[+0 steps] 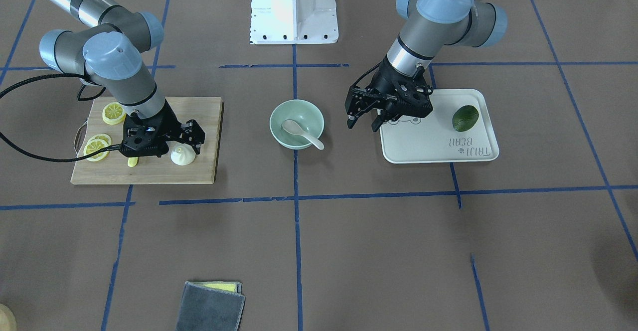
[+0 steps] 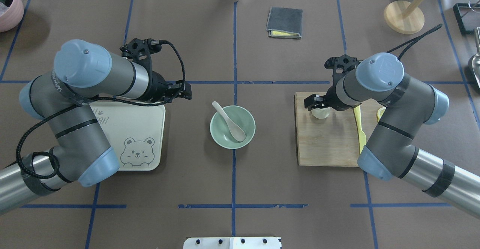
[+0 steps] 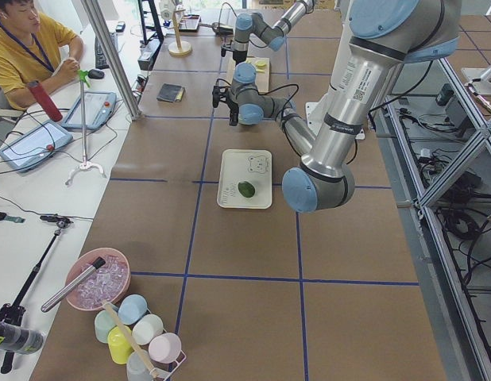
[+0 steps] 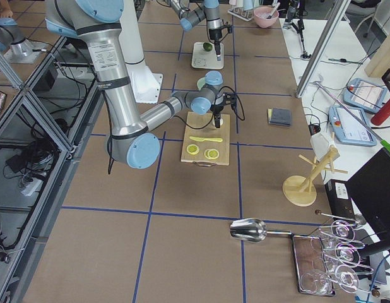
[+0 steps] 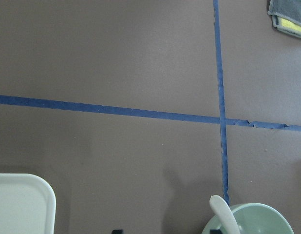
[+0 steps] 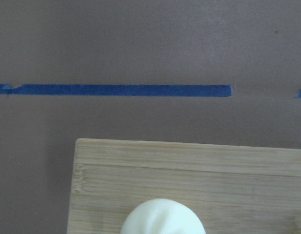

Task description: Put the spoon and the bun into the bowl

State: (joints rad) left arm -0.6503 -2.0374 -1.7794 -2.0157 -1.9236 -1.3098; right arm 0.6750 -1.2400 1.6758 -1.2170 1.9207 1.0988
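Note:
The pale green bowl (image 1: 296,114) stands at the table's middle, and the off-white spoon (image 1: 301,134) lies in it with its handle over the rim; both also show overhead, the bowl (image 2: 232,138) and the spoon (image 2: 229,120). The white bun (image 1: 183,155) sits on the wooden cutting board (image 1: 199,171). My right gripper (image 1: 193,139) hangs open just above and beside the bun; the right wrist view shows the bun (image 6: 162,217) at its bottom edge. My left gripper (image 1: 364,123) is open and empty between the bowl and the white tray (image 1: 438,146).
A dark green avocado (image 1: 465,117) lies on the tray. Lemon slices (image 1: 113,113) and a yellow knife (image 2: 359,129) lie on the board beneath my right arm. A folded grey cloth (image 1: 209,306) lies at the table's far side.

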